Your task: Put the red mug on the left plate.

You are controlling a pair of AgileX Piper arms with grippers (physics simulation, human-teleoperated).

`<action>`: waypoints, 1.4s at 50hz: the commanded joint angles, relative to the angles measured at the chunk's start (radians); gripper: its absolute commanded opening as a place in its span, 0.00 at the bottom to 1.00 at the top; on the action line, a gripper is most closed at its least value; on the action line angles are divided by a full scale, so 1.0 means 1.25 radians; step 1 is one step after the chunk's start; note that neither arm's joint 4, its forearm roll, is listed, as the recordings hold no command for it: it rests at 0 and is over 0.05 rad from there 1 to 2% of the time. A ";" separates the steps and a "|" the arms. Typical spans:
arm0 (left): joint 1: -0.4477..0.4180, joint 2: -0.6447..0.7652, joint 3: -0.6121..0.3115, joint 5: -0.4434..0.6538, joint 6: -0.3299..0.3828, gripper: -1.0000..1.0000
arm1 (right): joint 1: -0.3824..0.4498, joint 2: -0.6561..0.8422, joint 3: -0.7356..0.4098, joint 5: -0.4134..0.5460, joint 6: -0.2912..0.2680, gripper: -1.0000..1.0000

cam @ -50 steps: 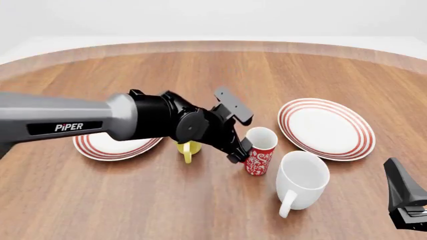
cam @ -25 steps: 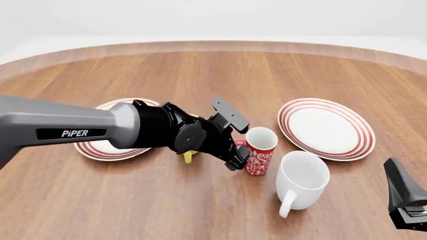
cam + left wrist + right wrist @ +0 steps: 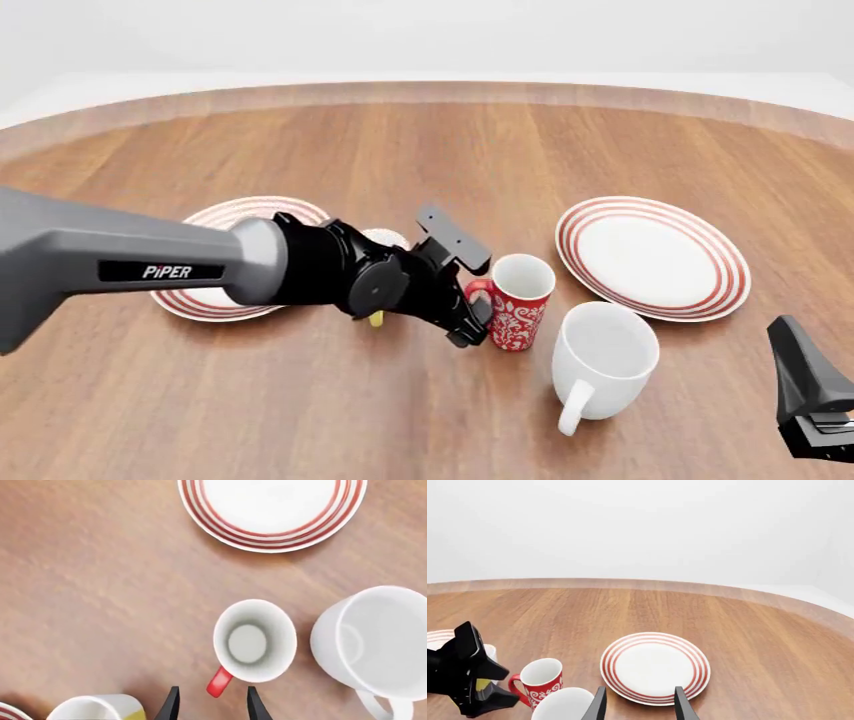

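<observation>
**Left gripper at red mug handle**

I see the red mug (image 3: 519, 301) upright on the table (image 3: 400, 420), between the yellow mug (image 3: 100, 708) and the white mug (image 3: 603, 358), off the left plate (image 3: 214, 290). My left gripper (image 3: 209, 707) is spread, fingers flanking the handle without touching. My right gripper (image 3: 637, 702) hangs spread, well apart.

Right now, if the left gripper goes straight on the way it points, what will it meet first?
Most likely the handle of the red mug: it lies just ahead of the open left gripper, about in line with the gap, though depth is unclear.
</observation>
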 commanded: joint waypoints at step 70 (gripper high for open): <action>0.068 -0.029 -0.016 -0.027 0.032 0.00 | 0.000 0.000 0.000 0.000 0.000 1.00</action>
